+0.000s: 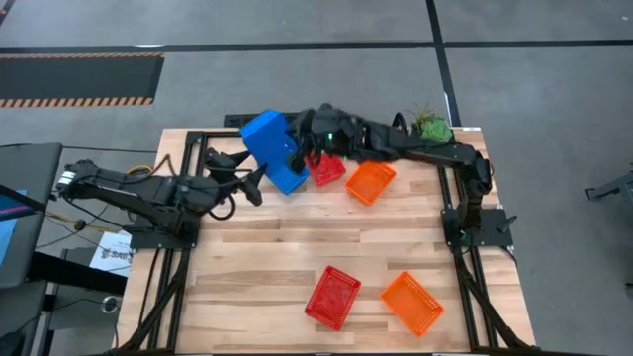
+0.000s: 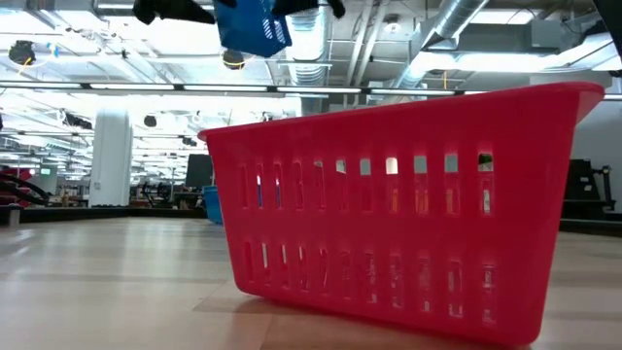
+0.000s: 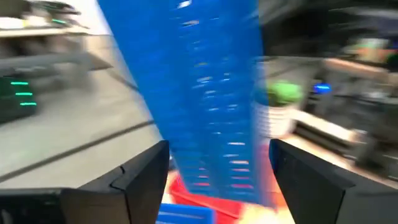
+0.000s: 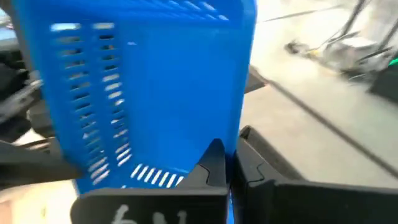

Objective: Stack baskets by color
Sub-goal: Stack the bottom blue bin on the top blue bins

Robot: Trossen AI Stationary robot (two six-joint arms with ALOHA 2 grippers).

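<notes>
My right gripper (image 4: 227, 165) is clamped on the rim of a blue basket (image 1: 267, 136), which it holds tilted in the air above the far edge of the table (image 1: 267, 257). In the right wrist view the two fingers (image 4: 214, 163) sit closed together with the blue wall pinched between them. My left gripper (image 3: 217, 180) stands released: its fingers (image 3: 146, 180) are spread wide on either side of that same basket, apart from the mesh wall.

From the table centre, two baskets lie toward 6 o'clock: a red basket (image 1: 332, 297) and, just beside it toward 5 o'clock, an orange basket (image 1: 411, 303). The two are apart, each lying flat on the wood. In the low view this red basket fills the foreground, with the lifted blue one hanging high behind it.

Toward 12 o'clock sits another blue basket (image 1: 289, 178) on the table, directly under the lifted one. Just beside it is a second red basket (image 1: 326, 168), partly under my right arm. At 1 o'clock lies a second orange basket (image 1: 370, 182), near the red one.

Farther off, at the 2 o'clock corner, stands a green plant (image 1: 431, 125) in a white pot (image 3: 273, 121). My left arm reaches in from 9 o'clock; my right arm comes from 3 o'clock.
</notes>
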